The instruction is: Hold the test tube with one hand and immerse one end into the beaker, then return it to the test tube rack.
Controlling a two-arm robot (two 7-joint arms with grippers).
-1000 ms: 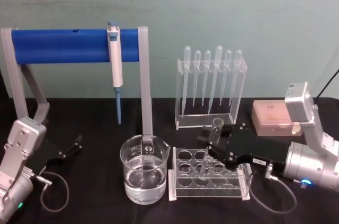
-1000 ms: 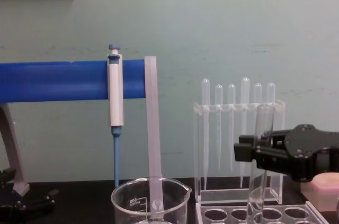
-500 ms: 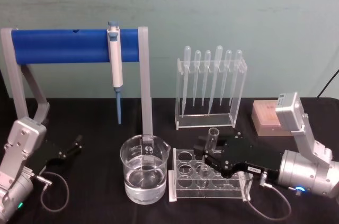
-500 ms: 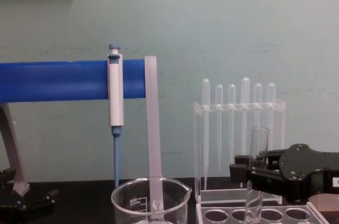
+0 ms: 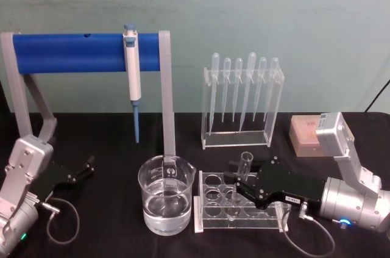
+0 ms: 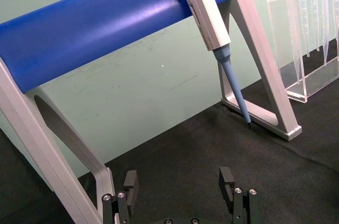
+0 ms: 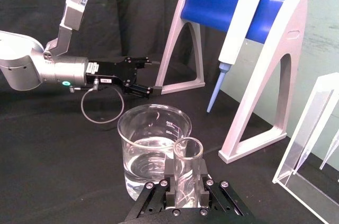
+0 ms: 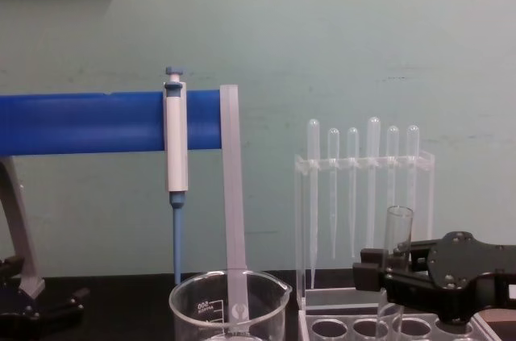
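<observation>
My right pincer [image 5: 242, 180] grips the test tube [image 5: 242, 175] upright over the clear rack [image 5: 241, 210].

My right arm reaches in low from the right, wrist level, pincer clenched on the tube's upper part just below its open rim. The tube is clear glass, and its lower end sits down in a rack hole. The beaker [image 5: 166, 202] stands just left of the rack on the black bench [image 5: 109, 209], partly filled with clear liquid. My left pincer [image 5: 85, 166] rests released at the bench's left, beside the blue stand [image 5: 85, 52].
</observation>
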